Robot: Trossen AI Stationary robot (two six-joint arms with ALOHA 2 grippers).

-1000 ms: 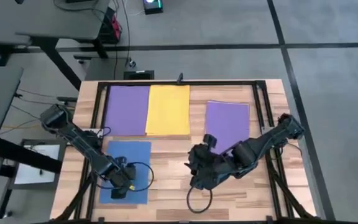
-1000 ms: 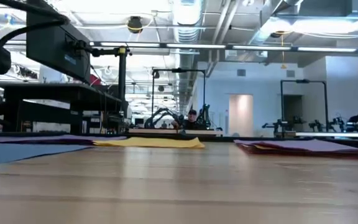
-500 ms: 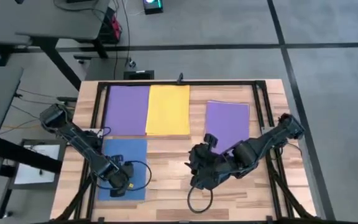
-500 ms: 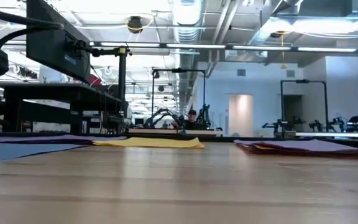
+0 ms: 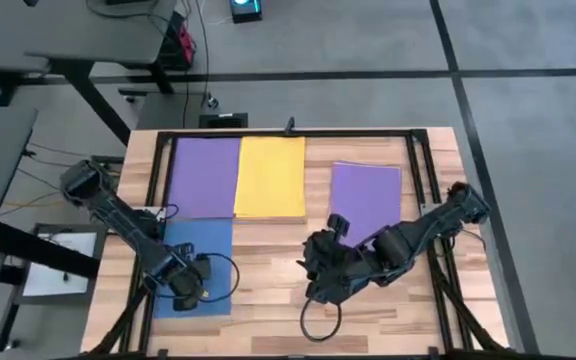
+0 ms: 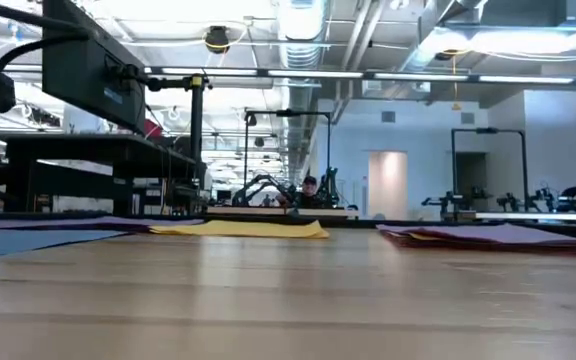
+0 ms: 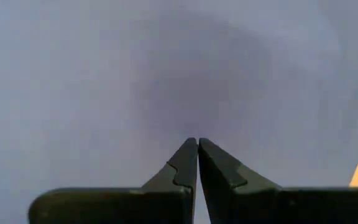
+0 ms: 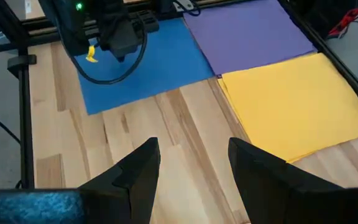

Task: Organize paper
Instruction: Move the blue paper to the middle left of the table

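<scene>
A blue sheet [image 5: 194,250] lies flat on the wooden table at the near left, its far edge close to a purple sheet [image 5: 205,175]. Beside that lies a yellow sheet [image 5: 270,177]. Another purple sheet [image 5: 365,197], on top of a stack, lies at the right. My left gripper [image 5: 190,290] is shut with its tips down on the blue sheet [image 7: 92,74]. My right gripper [image 8: 191,152] stands open over bare wood at the table's middle [image 5: 315,280], with nothing between its fingers. My left gripper presses its shut fingertips [image 7: 188,152] down on the blue sheet's top face [image 7: 197,121], in the sheet's near half. The fingers come from above, pointing down. The sheet lies flat on the table.
A black frame [image 5: 288,135] runs along the table's far edge and both sides. Bare wood [image 5: 268,270] lies between the blue sheet and my right gripper. A cable loop [image 5: 318,322] hangs by the right arm. The low view shows the yellow sheet [image 6: 238,229] and the right stack [image 6: 498,236] lying flat.
My left gripper, shut, has moved toward the table's left edge and a little toward the far edge. The blue sheet has slid flat along the table with it, and its far edge now lies close to the purple sheet.
</scene>
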